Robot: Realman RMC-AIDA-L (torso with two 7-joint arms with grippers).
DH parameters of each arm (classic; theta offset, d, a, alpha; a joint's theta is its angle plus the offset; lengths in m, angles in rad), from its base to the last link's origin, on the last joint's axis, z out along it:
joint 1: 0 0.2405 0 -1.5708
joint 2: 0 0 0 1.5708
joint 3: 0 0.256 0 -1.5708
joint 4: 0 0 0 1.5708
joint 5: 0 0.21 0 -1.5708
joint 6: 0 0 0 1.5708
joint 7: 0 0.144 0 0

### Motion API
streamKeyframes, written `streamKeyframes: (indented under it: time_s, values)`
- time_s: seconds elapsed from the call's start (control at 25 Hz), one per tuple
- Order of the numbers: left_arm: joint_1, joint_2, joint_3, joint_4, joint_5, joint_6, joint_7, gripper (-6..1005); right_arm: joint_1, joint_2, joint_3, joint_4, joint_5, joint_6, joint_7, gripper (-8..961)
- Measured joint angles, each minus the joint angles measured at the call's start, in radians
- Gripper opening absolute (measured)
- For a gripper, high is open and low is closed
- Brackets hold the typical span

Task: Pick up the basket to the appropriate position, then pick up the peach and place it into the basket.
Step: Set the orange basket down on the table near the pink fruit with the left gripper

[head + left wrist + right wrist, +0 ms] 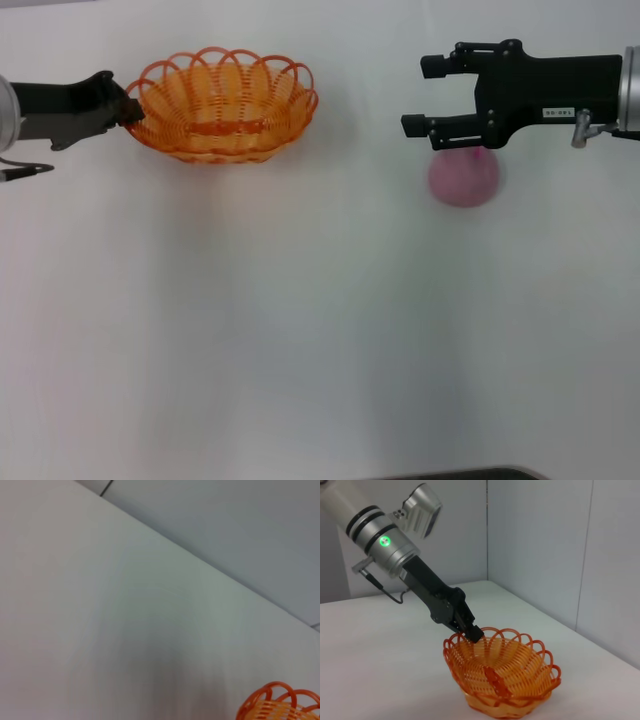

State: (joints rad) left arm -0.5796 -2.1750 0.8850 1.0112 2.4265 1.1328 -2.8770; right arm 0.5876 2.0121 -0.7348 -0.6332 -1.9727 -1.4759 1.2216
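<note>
The orange basket [225, 100] sits at the far left of the white table; it also shows in the right wrist view [502, 672], and a bit of its rim shows in the left wrist view [282, 705]. My left gripper [130, 108] is shut on the basket's left rim, and the right wrist view [474, 634] shows the pinch. I cannot tell whether the basket is lifted. The pink peach [465, 178] lies at the far right. My right gripper [420, 96] is open just above and behind the peach, not touching it; its lower finger hides the peach's top edge.
The white table [300, 320] spreads between the basket and the peach and toward me. A dark edge [450, 474] shows at the table's near side. Grey wall panels [545, 545] stand behind the basket.
</note>
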Motion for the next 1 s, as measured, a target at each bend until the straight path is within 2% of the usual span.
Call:
streamKeyframes:
  time_s: [0.48,1.0]
  values:
    - [0.086,0.000,0.068,0.041,-0.059,-0.004,-0.021,43,0.009,0.002,0.000,0.000,0.001,-0.007,0.003,783]
    - [0.106,0.000,0.096,0.051,-0.082,0.007,-0.025,47,0.011,0.004,-0.015,0.000,0.000,-0.030,-0.004,779]
